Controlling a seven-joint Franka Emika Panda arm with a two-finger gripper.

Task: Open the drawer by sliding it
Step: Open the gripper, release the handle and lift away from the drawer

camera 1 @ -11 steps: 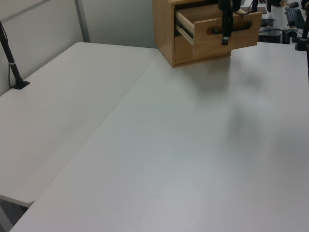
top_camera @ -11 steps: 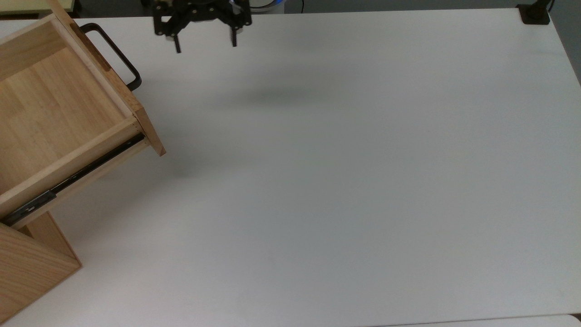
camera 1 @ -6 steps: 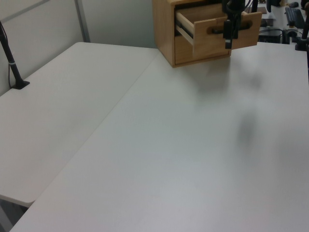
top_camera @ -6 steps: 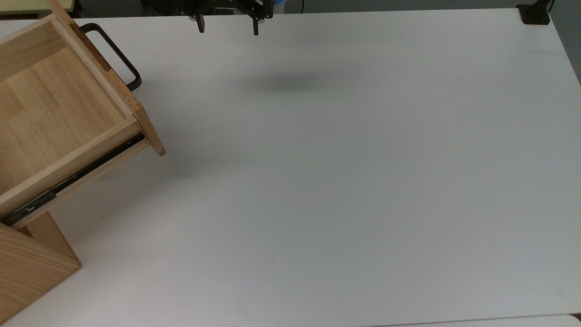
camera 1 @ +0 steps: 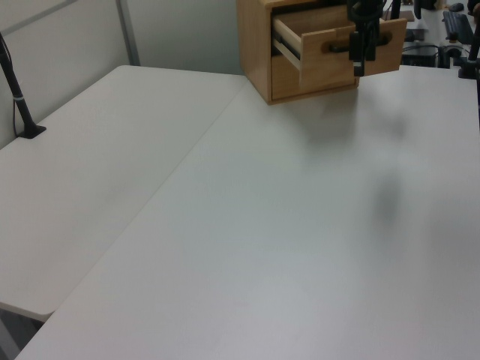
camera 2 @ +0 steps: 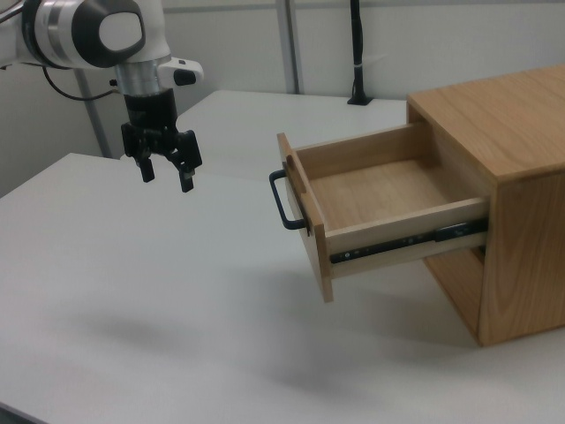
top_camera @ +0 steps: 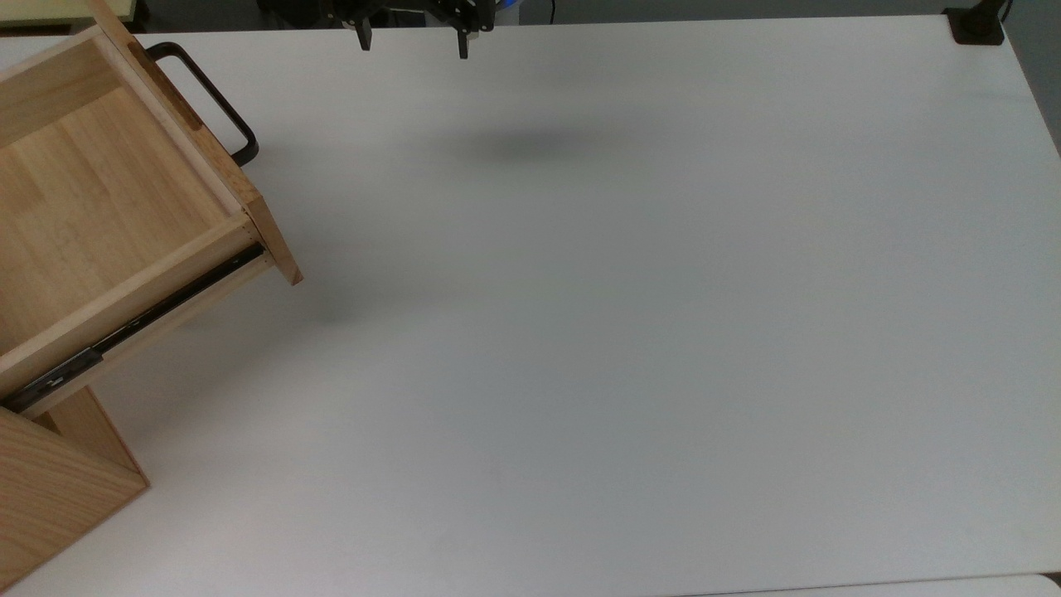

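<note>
The light pine drawer stands pulled far out of the cabinet at the top view's left, empty inside. Its black bar handle faces the table, and a black slide rail shows along its side. My gripper hangs open and empty at the top view's upper edge, well to the right of the handle and apart from it. In the right view the gripper hovers above the table, left of the handle and drawer. In the left view the gripper overlaps the drawer front.
A white table spreads wide to the top view's right of the cabinet. A black clamp base sits at its far right corner. A black pole stands at the left view's left edge. The cabinet body fills the right view's right side.
My gripper has moved away from the handle, towards the top view's right and upper edge, mostly in the first half second. The drawer has stayed still.
</note>
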